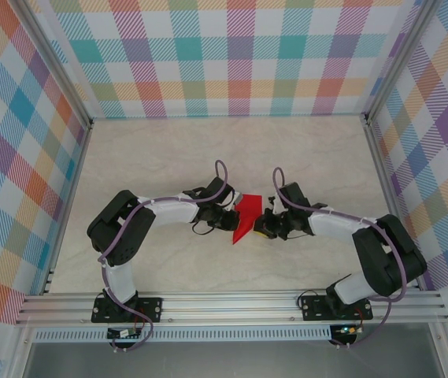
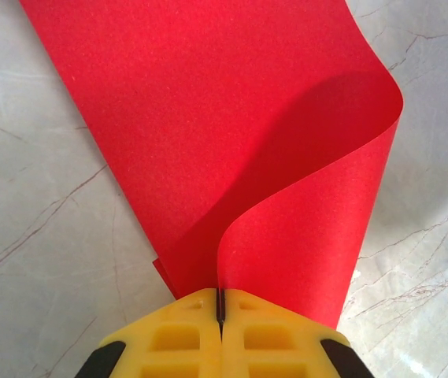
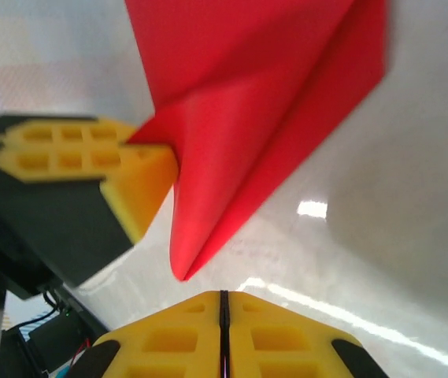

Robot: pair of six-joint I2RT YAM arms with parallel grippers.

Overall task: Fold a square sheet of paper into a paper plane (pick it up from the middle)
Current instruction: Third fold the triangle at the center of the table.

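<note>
The square sheet of paper (image 1: 247, 215) is bright red and folded over itself, lying on the table between the two grippers. My left gripper (image 1: 230, 211) is shut on its edge; in the left wrist view the paper (image 2: 231, 118) curls up out of the closed jaws (image 2: 220, 303). In the right wrist view the paper (image 3: 239, 102) narrows to a pointed lower end, and the left gripper's yellow fingers (image 3: 137, 169) pinch its side. My right gripper (image 3: 224, 303) is shut with nothing in it, a little short of that point, on the paper's right (image 1: 268, 215).
The pale marble table (image 1: 168, 157) is walled by plaid panels (image 1: 231, 55) at the back and both sides. An aluminium rail (image 1: 231, 307) carrying both arm bases runs along the near edge.
</note>
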